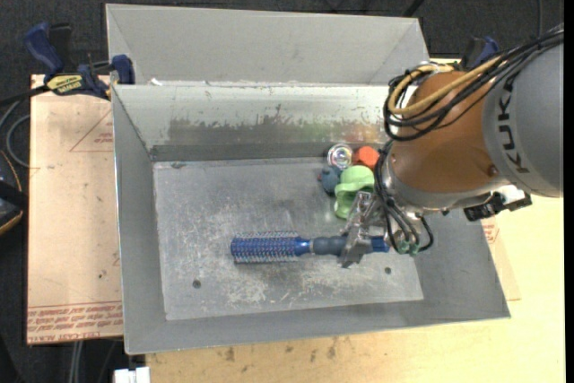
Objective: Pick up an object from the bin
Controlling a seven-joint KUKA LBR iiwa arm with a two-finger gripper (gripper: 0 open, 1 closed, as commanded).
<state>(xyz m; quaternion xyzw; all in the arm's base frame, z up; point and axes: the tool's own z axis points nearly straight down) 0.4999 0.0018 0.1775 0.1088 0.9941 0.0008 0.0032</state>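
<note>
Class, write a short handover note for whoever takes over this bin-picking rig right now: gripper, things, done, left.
Gripper: down at the handle of the blue plastic bristled hairbrush, which lies flat on the grey metal bin's floor, front middle; grip unclear.
Behind it: light green soft lump, orange ball, shiny silver round piece.
Done: nothing lifted yet. Left: grasp, raise one thing clear.

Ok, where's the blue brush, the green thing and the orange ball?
blue hairbrush (265, 248): camera view, on its bristly head.
green thing (355, 182): camera view, on its upper part.
orange ball (365, 157): camera view, on the side that shows beside the arm.
</note>
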